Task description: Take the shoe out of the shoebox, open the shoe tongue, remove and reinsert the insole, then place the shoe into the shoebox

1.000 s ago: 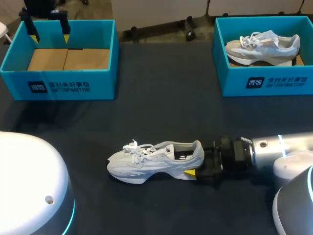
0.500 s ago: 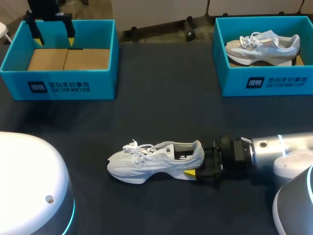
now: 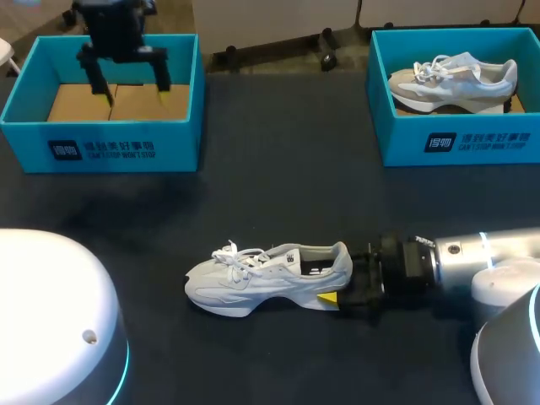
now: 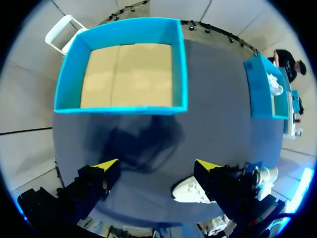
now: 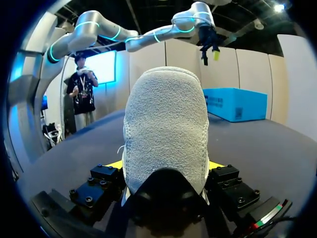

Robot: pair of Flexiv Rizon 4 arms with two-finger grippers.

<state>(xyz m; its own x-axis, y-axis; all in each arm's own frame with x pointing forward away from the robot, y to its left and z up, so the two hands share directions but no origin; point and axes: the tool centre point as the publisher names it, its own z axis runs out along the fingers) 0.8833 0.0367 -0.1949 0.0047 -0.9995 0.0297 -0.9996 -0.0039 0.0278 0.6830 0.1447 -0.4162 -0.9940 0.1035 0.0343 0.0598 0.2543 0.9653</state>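
Scene at the work table, seen from the robot's head. A white lace-up sneaker with a knitted upper (image 3: 270, 278) stands upright on its sole on the dark cloth-covered table (image 3: 278, 177), in the near middle, well apart from both boxes; its toe points toward the robot's left and its heel toward the right. The right gripper (image 3: 346, 283) lies low along the table surface and is clamped on the heel of the sneaker: in the right wrist view a yellow-tipped finger presses against each side of the heel cup. The left gripper (image 3: 133, 91) hangs above the tabletop just in front of the open teal cardboard shoebox with a brown cardboard floor (image 3: 101, 145) at the far left corner; its two fingers are spread wide and hold nothing, and the left wrist view looks straight down past them to the box and the tabletop beside it. At the far right stands a second open teal cardboard shoebox (image 3: 460, 142), in which a second white-and-beige sneaker (image 3: 451, 78) lies with its toe toward the left. The shoe's laces are tied and its collar opening faces upward.
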